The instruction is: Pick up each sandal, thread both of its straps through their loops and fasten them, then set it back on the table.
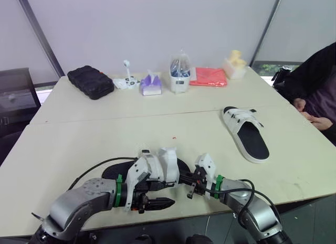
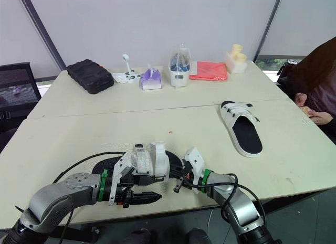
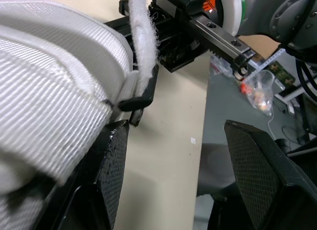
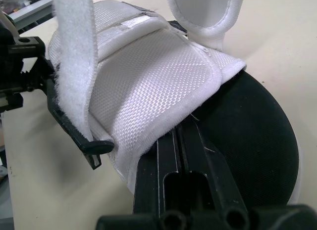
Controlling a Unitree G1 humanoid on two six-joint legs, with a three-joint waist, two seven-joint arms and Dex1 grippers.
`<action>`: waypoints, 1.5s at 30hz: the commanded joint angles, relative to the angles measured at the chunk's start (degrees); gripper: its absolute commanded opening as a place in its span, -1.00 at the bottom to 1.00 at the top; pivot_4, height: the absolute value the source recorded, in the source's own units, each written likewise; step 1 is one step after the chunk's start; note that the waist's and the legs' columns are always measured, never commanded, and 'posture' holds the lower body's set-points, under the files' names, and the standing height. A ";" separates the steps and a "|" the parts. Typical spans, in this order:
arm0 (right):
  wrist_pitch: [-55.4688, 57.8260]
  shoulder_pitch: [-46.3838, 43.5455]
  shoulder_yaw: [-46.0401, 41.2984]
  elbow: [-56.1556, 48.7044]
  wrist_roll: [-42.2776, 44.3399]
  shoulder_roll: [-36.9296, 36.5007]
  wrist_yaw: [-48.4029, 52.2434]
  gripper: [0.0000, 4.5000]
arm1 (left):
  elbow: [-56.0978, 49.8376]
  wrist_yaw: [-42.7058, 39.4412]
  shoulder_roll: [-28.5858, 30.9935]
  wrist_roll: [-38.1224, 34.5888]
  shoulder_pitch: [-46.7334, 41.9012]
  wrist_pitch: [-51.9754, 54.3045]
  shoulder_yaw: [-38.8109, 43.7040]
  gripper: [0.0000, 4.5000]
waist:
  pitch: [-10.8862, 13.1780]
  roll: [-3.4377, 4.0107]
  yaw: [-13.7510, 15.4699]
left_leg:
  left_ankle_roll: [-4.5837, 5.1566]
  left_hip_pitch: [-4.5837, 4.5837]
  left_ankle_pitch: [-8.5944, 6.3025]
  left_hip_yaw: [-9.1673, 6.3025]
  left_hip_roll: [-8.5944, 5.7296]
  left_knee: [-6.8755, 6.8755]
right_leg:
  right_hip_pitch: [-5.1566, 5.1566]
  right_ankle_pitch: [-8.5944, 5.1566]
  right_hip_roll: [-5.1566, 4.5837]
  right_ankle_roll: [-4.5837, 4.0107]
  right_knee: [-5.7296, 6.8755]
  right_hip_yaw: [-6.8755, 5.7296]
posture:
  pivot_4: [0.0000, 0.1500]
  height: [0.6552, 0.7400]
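Observation:
The near sandal (image 1: pixel 164 167), with a black sole and white straps, lies at the table's front edge between both grippers. One white strap (image 4: pixel 74 67) stands up loose beside a black loop (image 4: pixel 94 146); a second strap (image 4: pixel 208 17) curls upward behind it. My left gripper (image 1: pixel 155 203) is open, its fingers (image 3: pixel 114 180) wide apart, the sandal's white upper (image 3: pixel 54 96) against one of them. My right gripper (image 1: pixel 190 187) is shut on the sandal's side edge under the white upper. The other sandal (image 1: pixel 247 131) lies flat at the right.
Along the back of the table (image 1: pixel 79 139) sit a black case (image 1: pixel 90 81), a small white gadget (image 1: pixel 126 81), a purple tissue pack (image 1: pixel 151 85), a white container (image 1: pixel 179 76), a red cloth (image 1: pixel 208 76) and a yellow item (image 1: pixel 234 63). A person (image 1: pixel 320 92) sits at the right edge.

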 commanded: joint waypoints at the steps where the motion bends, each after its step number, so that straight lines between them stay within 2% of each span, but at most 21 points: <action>1: 2.12 1.47 0.49 1.94 -1.95 -0.90 -1.16 -1.00 | 0.24 0.92 -0.52 1.30 -1.44 -1.37 1.18 0.39 | 0.00 0.00 0.06 | 0.00 0.00 0.00 0.00 0.00 0.00 | 0.00 0.03 0.00 -0.05 0.00 0.00 | 1.00 1.00; 11: 2.48 2.54 0.61 1.00 -1.74 -0.64 -2.16 -1.00 | 2.02 9.49 -8.64 -1.19 -1.59 1.64 6.46 0.39 | 0.03 0.03 1.38 | 0.00 -0.01 0.00 -0.01 -0.01 0.19 | 0.02 -0.09 0.00 0.18 0.00 -0.02 | 1.00 1.00; 20: 2.15 1.95 1.17 1.66 -2.25 -0.93 -1.81 -1.00 | 1.35 11.71 -10.68 -2.78 -1.16 3.80 7.35 0.39 | 0.02 0.03 1.38 | 0.01 -0.13 0.01 -0.02 -0.01 0.22 | 0.03 0.07 0.00 -0.02 -0.02 -0.09 | 1.00 1.00; 21: 2.12 1.93 1.17 1.74 -2.28 -0.90 -1.74 -1.00 | 1.53 12.27 -11.24 -3.24 -0.99 3.94 7.81 0.16 | 0.02 0.03 1.36 | 0.01 -0.13 0.01 -0.02 -0.01 0.23 | 0.03 0.07 0.00 -0.02 -0.02 -0.10 | 1.00 1.00; 22: 2.09 1.91 1.17 1.80 -2.31 -0.88 -1.68 -1.00 | 1.64 12.68 -11.65 -3.55 -0.89 4.09 8.16 0.05 | 0.02 0.03 1.34 | 0.01 -0.13 0.01 -0.02 -0.01 0.23 | 0.03 0.07 0.00 -0.02 -0.02 -0.10 | 1.00 1.00; 25: 2.06 2.05 1.17 1.75 -2.45 -0.74 -1.69 -1.00 | 1.72 13.24 -12.28 -3.89 -0.64 4.31 8.73 -0.68 | 0.02 0.03 1.31 | 0.02 -0.15 0.01 -0.02 -0.02 0.21 | 0.00 0.07 0.00 0.00 -0.01 -0.11 | 1.00 1.00; 26: 2.08 2.12 1.15 1.69 -2.47 -0.70 -1.67 -1.00 | 1.73 13.39 -12.51 -4.19 -0.53 4.41 8.93 -0.88 | 0.02 0.03 1.28 | 0.02 -0.17 0.01 -0.02 -0.02 0.21 | -0.02 0.08 0.01 0.00 -0.01 -0.12 | 1.00 1.00; 27: 2.10 2.16 1.14 1.67 -2.49 -0.67 -1.65 -1.00 | 1.80 13.60 -12.79 -4.51 -0.43 4.53 9.17 -0.98 | 0.03 0.03 1.27 | 0.03 -0.17 0.02 -0.02 -0.02 0.20 | -0.03 0.08 0.01 0.00 0.00 -0.12 | 1.00 1.00; 35: 2.16 2.39 1.23 1.76 -2.52 -0.72 -1.53 -1.00 | 0.70 11.08 -9.95 -7.19 1.43 6.98 9.22 -0.98 | 0.02 0.03 1.17 | 0.12 -0.20 0.07 -0.02 -0.01 0.18 | -0.07 0.09 0.01 0.01 0.02 -0.15 | 1.00 1.00; 45: 1.84 1.80 1.25 2.54 -2.71 -0.55 -1.35 -1.00 | -3.90 -2.94 4.96 -13.28 9.25 9.48 10.08 -0.98 | 0.02 0.07 1.08 | -0.07 -0.20 -0.05 -0.02 0.01 0.14 | -0.11 0.07 0.00 -0.02 0.01 -0.14 | 1.00 1.00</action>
